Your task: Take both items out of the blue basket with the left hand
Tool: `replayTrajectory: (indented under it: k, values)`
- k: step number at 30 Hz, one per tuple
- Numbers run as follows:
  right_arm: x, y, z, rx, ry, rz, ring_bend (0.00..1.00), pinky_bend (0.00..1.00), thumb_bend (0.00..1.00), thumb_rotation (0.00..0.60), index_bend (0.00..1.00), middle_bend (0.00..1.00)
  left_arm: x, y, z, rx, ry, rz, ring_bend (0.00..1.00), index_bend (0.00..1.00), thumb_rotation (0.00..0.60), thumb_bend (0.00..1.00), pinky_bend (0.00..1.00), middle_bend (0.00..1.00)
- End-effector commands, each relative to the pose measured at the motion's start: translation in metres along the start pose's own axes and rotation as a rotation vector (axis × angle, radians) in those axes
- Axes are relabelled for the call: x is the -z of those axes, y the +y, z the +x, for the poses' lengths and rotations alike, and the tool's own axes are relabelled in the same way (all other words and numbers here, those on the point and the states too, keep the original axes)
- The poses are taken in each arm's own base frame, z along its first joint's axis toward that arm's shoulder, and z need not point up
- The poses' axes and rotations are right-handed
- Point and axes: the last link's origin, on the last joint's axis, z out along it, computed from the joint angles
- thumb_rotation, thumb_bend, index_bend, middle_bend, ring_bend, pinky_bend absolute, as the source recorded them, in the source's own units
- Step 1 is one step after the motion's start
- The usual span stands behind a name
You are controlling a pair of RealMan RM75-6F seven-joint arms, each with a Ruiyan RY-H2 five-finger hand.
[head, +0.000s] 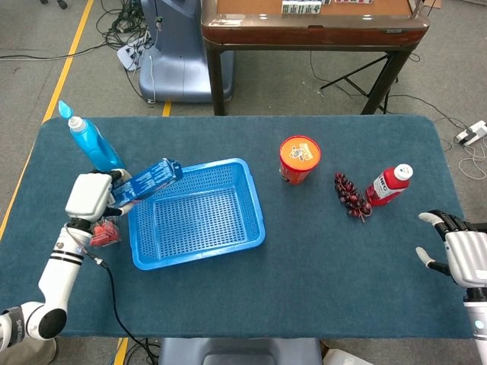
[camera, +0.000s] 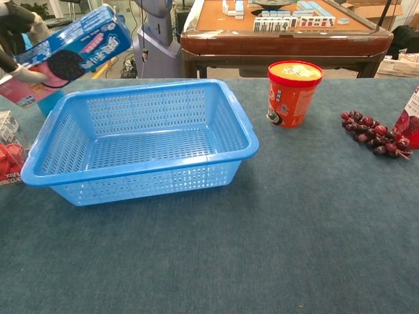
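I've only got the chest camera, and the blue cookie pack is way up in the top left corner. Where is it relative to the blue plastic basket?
Observer: In the head view, the blue cookie pack overlaps the blue plastic basket's back-left corner. The left hand holds it from outside the basket.
Operator: What's beneath that hand?
Observer: A clear box with red contents, just left of the basket.
Operator: And the right hand?
Observer: The right hand is far right, fingers apart, holding nothing.
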Motion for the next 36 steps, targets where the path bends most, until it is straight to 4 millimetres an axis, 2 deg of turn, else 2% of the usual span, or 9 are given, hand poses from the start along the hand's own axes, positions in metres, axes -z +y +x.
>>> replayTrajectory:
  k: [1,7,16,24,27,29,32,36]
  values:
    - [0.0,-0.002,0.0,-0.001,-0.001,0.009,0.27,0.38,0.22,0.6,0.26,0.26,0.002,-0.023,-0.002,-0.034,-0.006,0.086,0.52,0.54,0.6,0.3,0.38,0.63]
    - [0.001,-0.004,0.001,0.001,-0.001,0.014,0.27,0.38,0.22,0.6,0.26,0.26,-0.009,-0.043,-0.008,-0.136,-0.013,0.145,0.52,0.54,0.6,0.3,0.38,0.63]
    - [0.007,0.0,0.003,0.008,0.003,-0.009,0.27,0.38,0.22,0.6,0.26,0.26,-0.024,-0.058,-0.009,-0.191,-0.019,0.112,0.51,0.55,0.6,0.3,0.35,0.63]
    - [0.006,-0.001,0.003,0.01,0.0,-0.006,0.27,0.38,0.22,0.6,0.26,0.26,-0.031,-0.072,-0.014,-0.231,-0.066,0.078,0.41,0.51,0.6,0.3,0.3,0.57]
    - [0.006,-0.001,0.004,0.011,0.002,-0.008,0.27,0.38,0.22,0.6,0.26,0.26,-0.032,-0.077,-0.016,-0.222,-0.079,0.081,0.36,0.44,0.6,0.3,0.29,0.51]
    - [0.006,-0.002,0.003,0.013,0.0,-0.008,0.27,0.38,0.22,0.6,0.26,0.26,-0.031,-0.081,-0.017,-0.233,-0.098,0.09,0.27,0.31,0.6,0.29,0.27,0.39]
    - [0.006,-0.002,0.003,0.012,-0.001,-0.006,0.27,0.38,0.22,0.6,0.26,0.26,-0.03,-0.082,-0.016,-0.228,-0.091,0.093,0.19,0.17,0.6,0.29,0.25,0.26]
    - [0.006,-0.003,0.004,0.013,0.001,-0.005,0.27,0.38,0.22,0.6,0.26,0.26,-0.028,-0.08,-0.012,-0.192,-0.049,0.093,0.15,0.1,0.6,0.29,0.25,0.2]
